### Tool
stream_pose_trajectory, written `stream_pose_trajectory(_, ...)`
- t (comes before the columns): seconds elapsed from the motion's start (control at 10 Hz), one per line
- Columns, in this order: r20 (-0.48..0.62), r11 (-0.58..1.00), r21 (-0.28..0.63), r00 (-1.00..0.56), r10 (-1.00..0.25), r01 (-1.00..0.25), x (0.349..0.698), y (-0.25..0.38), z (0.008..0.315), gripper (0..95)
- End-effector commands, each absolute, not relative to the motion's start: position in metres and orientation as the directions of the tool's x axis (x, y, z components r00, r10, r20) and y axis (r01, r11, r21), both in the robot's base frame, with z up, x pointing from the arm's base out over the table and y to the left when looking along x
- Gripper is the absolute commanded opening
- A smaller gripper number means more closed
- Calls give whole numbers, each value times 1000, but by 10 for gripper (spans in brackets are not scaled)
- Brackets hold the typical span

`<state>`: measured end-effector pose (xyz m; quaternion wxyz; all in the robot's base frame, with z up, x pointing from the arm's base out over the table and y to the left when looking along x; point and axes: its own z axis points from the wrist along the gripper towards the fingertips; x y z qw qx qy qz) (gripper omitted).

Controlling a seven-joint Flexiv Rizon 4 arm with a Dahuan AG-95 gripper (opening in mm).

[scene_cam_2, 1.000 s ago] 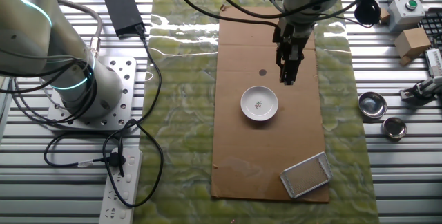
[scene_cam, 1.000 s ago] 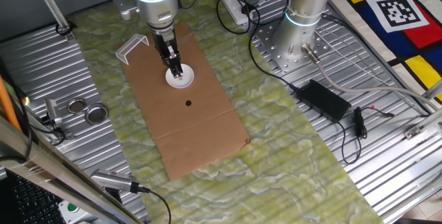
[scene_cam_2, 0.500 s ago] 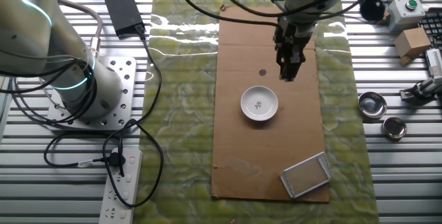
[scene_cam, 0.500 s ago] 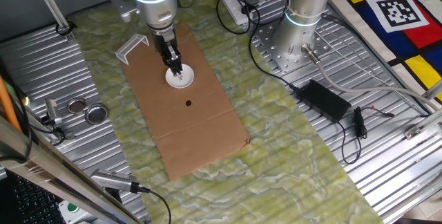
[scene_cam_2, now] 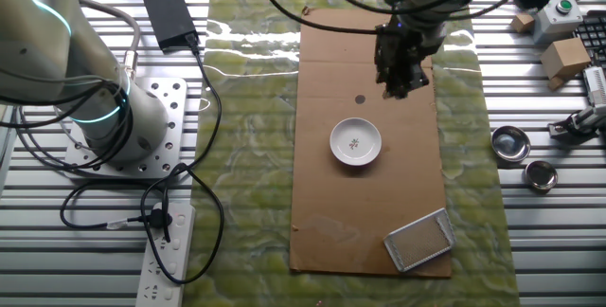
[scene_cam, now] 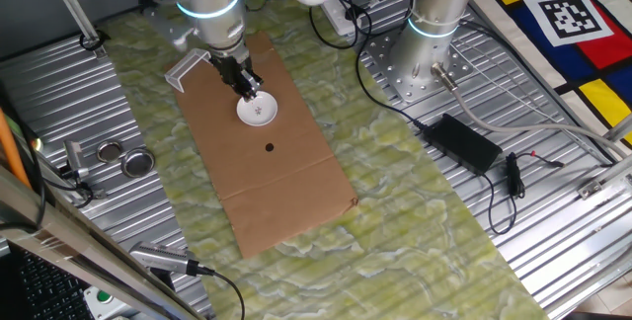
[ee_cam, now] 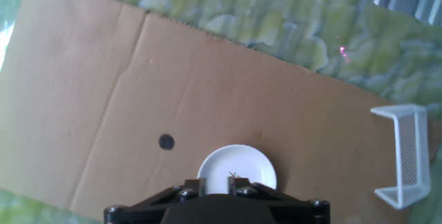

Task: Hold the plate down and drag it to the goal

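The plate [scene_cam: 257, 111] is a small white disc lying on the brown cardboard sheet [scene_cam: 296, 187]. It also shows in the other fixed view [scene_cam_2: 356, 142] and low in the hand view [ee_cam: 237, 167]. The goal [scene_cam: 188, 68], a whitish U-shaped frame, stands at the cardboard's corner, apart from the plate; it also shows in the other fixed view [scene_cam_2: 419, 241] and in the hand view [ee_cam: 404, 156]. My gripper [scene_cam: 249, 87] hangs raised beside the plate, not touching it, as the other fixed view [scene_cam_2: 401, 78] shows. Its jaws look close together and hold nothing.
A small black dot [scene_cam: 270, 146] marks the cardboard near the plate. Two silvery lids [scene_cam: 123, 157] lie on the metal table beside the green mat. A second arm's base [scene_cam: 420, 63], a power brick [scene_cam: 466, 140] and cables lie to the other side.
My gripper has turned a little in place. The plate and the goal have not moved.
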<state>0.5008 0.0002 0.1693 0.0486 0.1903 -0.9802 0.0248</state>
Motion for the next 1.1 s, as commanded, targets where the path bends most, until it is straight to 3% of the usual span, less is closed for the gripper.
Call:
stream_pose_trajectory(0.1,152,874,-99,-876,-459,-475,501,-2,162,0)
stream_pose_trajectory(0.6,191,805,-282,-853,-486,-522,502,-19,126,0)
stream_pose_trajectory(1.1,185,796,-278,-843,-505,-537,497,-41,97,0)
